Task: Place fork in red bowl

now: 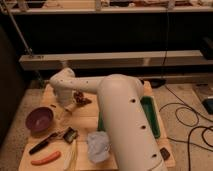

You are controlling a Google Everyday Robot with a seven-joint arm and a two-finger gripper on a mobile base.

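The scene is dimly lit in a warm, yellowish tone; the white arm [125, 115] is caught brightest on its upper surfaces, while the shelving behind is left nearly black. The claw [70, 106], low over the back left of the table [87, 120], is shaded beneath the arm. Everything is rendered soft and grainy.

Wooden table [86, 117] bearing: purple bowl [40, 119] sitting at left; black-handled utensil [47, 141] lying nearer; orange sausage-like item [46, 158] lying at near left; crumpled pale bag [98, 145] resting near centre; green tray [152, 117] sitting at right. Cables [187, 107] trailing over the floor at right.
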